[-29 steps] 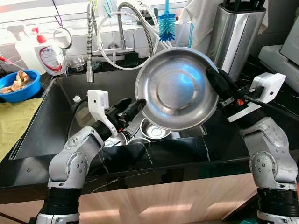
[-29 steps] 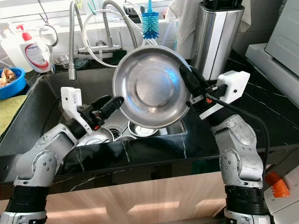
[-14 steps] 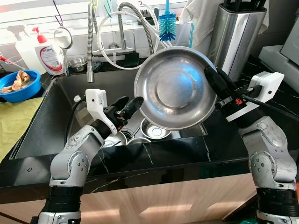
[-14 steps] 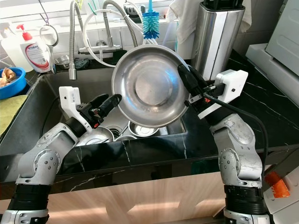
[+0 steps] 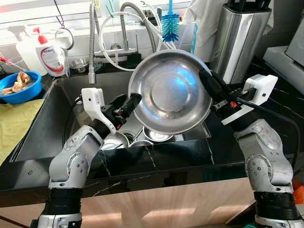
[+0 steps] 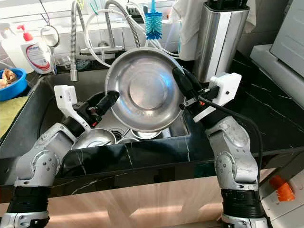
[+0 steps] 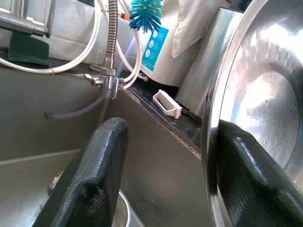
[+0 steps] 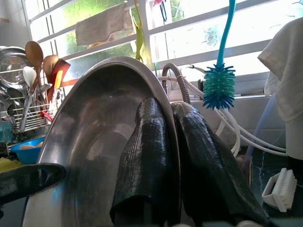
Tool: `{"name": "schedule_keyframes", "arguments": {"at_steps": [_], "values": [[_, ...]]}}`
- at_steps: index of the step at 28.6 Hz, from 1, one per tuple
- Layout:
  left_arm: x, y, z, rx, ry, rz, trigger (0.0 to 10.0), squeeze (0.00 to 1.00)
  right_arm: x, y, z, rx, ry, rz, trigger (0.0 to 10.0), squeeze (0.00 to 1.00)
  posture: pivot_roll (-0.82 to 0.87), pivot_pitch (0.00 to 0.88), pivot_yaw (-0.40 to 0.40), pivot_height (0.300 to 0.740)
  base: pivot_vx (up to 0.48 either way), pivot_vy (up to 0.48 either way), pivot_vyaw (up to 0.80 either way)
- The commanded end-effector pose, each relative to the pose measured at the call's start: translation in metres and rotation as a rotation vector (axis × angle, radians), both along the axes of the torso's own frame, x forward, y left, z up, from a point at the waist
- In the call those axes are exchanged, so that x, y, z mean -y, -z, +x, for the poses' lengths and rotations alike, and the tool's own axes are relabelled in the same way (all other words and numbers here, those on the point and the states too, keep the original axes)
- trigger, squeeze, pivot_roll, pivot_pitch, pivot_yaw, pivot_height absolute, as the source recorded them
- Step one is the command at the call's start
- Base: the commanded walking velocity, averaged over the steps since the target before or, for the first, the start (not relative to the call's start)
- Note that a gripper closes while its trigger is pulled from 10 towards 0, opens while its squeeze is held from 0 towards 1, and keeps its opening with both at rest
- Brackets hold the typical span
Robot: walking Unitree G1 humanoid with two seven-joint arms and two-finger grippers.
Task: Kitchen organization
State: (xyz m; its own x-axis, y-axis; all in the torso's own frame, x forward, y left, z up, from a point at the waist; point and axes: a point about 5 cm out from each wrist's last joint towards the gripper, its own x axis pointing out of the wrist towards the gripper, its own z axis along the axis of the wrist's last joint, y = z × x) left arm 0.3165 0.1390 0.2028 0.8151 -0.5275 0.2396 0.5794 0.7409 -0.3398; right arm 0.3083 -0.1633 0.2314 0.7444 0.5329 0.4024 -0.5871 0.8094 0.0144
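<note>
The right tool (image 5: 207,84) is clenching the rim of a large steel bowl (image 5: 168,90), holding it tilted on edge above the black sink (image 5: 52,118). The left tool (image 5: 129,102) is reaching to the bowl's opposite rim with its fingers (image 7: 90,179) spread, one on either side of the edge. Smaller steel bowls (image 6: 95,138) are lying in the sink below.

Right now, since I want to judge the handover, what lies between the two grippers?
The steel bowl, held tilted above the sink. The right gripper pinches one rim; the left gripper is open at the opposite rim, as the eye views show.
</note>
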Motion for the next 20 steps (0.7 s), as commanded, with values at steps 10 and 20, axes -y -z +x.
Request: {"name": "schedule_keyframes", "arguments": {"at_steps": [10, 20], "values": [[-0.0055, -0.0027, 0.0030, 0.008, -0.022, -0.003, 0.0, 0.00, -0.0002, -0.0077, 0.0020, 0.022, 0.008, -0.002, 10.0, 0.00, -0.06, 0.000, 0.043, 0.740, 0.000, 0.000, 0.00], [-0.0081, -0.0036, 0.0042, 0.020, -0.028, 0.011, 0.0, 0.00, 0.0008, -0.0062, 0.0024, 0.016, 0.018, -0.004, 10.0, 0.00, -0.06, 0.000, 0.044, 0.740, 0.000, 0.000, 0.00]]}}
